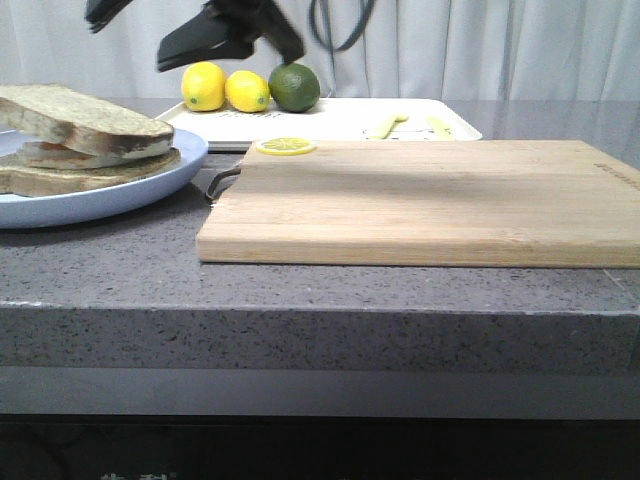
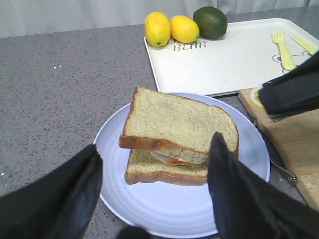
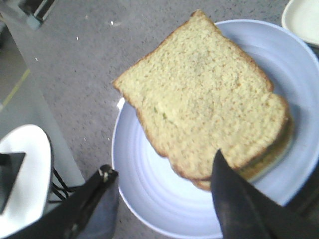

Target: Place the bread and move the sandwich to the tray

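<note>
Far left: pale blue plate (image 1: 150, 175) on the grey counter, overhanging the front view's left edge. Carries the sandwich (image 1: 85, 155), with the bread (image 1: 80, 120) lying on top, tilted and skewed off the lower slice, egg just showing between.

Left gripper (image 2: 155, 144): spread wide above the plate, one finger on each side of the sandwich, holding nothing.

Right gripper (image 3: 164, 162): also spread wide and empty, hovering over the same plate. One finger overlaps the bread's corner in its own view; touching or merely above it, cannot tell.

Behind and to the right: tray (image 1: 340, 118), almost touching the plate, with two lemons (image 1: 204, 85) and a lime (image 1: 294, 86) at its far-left corner and a yellow fork (image 2: 283, 50) inside. Further right, nearer the front: cutting board (image 1: 420, 200) with a lemon slice (image 1: 285, 146) on its edge.

Risks, judged from here:
- Top slice sliding off during a lift or carry, because of the skewed, sloping stack.
- Both grippers crowding one plate; likely contact between them.
- Squeezing the soft bread rather than the plate rim, crushing it or pushing the egg out.

Hard to make out: dark arm part (image 1: 230, 35) at the top of the front view, impossible to assign to either arm; plate's left side cut off there; egg mostly hidden.
</note>
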`<state>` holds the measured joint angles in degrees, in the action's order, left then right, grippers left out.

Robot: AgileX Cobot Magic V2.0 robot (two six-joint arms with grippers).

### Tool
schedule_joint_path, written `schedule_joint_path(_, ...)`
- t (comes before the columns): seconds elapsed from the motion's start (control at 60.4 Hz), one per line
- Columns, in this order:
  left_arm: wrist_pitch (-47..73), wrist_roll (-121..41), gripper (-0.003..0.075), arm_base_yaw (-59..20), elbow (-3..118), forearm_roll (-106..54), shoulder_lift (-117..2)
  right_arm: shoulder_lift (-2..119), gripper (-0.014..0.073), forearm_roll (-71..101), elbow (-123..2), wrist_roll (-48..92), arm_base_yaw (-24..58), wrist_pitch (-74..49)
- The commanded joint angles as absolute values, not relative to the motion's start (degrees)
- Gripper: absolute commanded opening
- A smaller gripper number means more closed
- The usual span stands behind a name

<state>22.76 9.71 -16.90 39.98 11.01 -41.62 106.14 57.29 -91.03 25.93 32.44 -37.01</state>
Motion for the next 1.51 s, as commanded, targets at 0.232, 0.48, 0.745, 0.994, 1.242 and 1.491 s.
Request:
schedule_joint_path(0.232, 18.45, 10.17, 0.0442, -16.84, 41.97, 10.92, -41.73, 87.63, 0.0434, 17.54, -93.1, 11.29, 29.66, -50.44)
schedule_joint_path(0.48, 18.51, 10.17, 0.0442, -16.84, 41.97, 10.92, -41.73, 71.54, 0.0434, 9.16, -86.27, 10.72, 31.59, -51.54)
schedule_joint_path(0.745, 18.89, 10.17, 0.0442, -16.84, 41.97, 10.92, -41.73, 54.92, 0.0434, 8.69, -72.59, 10.91, 31.59, -47.45)
schedule_joint_path(0.994, 19.19, 10.17, 0.0442, -16.84, 41.97, 10.92, -41.73, 42.74, 0.0434, 8.96, -60.37, 10.91, 31.59, -44.0)
schedule_joint_path(1.242, 27.11, 10.17, 0.0442, -16.84, 43.33, 11.44, -42.07, 36.09, 0.0434, 8.96, -54.64, 10.91, 31.59, -41.98)
schedule_joint_path(1.491, 47.88, 10.17, 0.0442, -16.74, 54.67, 12.86, -49.74, 35.88, 0.0434, 8.96, -54.23, 10.91, 31.59, -41.87)
